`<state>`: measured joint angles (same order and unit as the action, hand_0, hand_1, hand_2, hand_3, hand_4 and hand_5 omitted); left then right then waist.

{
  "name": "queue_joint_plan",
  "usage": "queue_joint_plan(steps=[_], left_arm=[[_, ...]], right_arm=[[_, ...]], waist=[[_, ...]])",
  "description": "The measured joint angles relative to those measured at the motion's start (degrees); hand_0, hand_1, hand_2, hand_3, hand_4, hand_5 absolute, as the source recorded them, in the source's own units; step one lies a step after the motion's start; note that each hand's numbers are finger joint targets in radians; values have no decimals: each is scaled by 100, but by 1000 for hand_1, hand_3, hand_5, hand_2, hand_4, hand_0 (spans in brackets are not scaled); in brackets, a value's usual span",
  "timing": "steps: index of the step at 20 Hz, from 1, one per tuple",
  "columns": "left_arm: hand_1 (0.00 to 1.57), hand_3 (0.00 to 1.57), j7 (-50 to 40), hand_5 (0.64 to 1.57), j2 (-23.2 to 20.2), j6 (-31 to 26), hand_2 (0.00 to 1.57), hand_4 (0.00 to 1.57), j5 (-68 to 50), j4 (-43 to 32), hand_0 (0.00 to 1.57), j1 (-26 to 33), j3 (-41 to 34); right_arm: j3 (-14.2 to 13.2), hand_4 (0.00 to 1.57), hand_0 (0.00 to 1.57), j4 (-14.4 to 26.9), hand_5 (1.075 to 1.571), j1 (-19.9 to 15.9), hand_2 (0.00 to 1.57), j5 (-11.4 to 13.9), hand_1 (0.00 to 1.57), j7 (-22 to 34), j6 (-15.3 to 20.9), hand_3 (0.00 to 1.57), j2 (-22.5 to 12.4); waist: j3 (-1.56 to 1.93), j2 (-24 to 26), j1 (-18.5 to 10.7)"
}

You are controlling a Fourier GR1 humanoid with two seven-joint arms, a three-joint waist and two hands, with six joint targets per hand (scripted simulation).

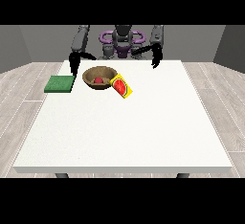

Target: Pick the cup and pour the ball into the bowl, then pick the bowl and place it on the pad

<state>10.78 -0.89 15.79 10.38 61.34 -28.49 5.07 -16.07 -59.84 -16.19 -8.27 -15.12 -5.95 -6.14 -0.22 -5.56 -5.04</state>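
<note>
Black, the hand at the view's left [73,66] hangs over the table's [143,132] far edge, holding nothing; whether its fingers are curled I cannot tell. Beside it lies the green pad [60,84]. The wooden bowl [100,78] holds the red ball [98,80], the yellow cup [121,86] tipped on its side against it. The hand at the view's right [156,61] hangs empty.

The bowl [100,78] is brown, the ball [98,80] in it red, the cup [121,87] yellow and red, the pad [60,84] green, the table [124,132] white.
</note>
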Motion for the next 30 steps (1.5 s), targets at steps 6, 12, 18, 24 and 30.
queue_joint_plan(steps=[6, 12, 18, 24, 30], left_arm=[[0, 0, 328, 1565, -288, -613, 0, 0, -366, 305, 0, 313, -249], [0, 0, 315, 1565, -500, -923, 0, 0, -495, 722, 0, 484, -406], [0, 0, 289, 1565, -590, -1048, 0, 0, -508, 956, 0, 602, -525], [0, 0, 339, 1570, -690, -1251, 0, 339, -591, 1172, 0, 521, -572], [0, 0, 307, 1515, -690, -1402, 0, 714, -618, 1327, 0, 380, -470]], right_arm=[[-55, 251, 0, 672, 1567, -382, 0, -25, 0, -245, 218, 0, 8], [-146, 160, 0, 1546, 1563, -627, 0, -45, 0, -879, 219, 0, -98], [-73, 64, 0, 2219, 1562, -886, 0, -12, 0, -1305, 272, 0, -76], [-306, 785, 1571, 2449, 1491, -967, 1571, -156, 1571, -1510, 622, 479, -106], [44, 928, 1571, 2390, 1563, -768, 1571, 709, 1571, -1455, 1939, 1486, -546]], waist=[[17, -52, -74], [23, -181, -154], [24, -259, -134], [-92, -443, -266], [-215, -513, -662]])
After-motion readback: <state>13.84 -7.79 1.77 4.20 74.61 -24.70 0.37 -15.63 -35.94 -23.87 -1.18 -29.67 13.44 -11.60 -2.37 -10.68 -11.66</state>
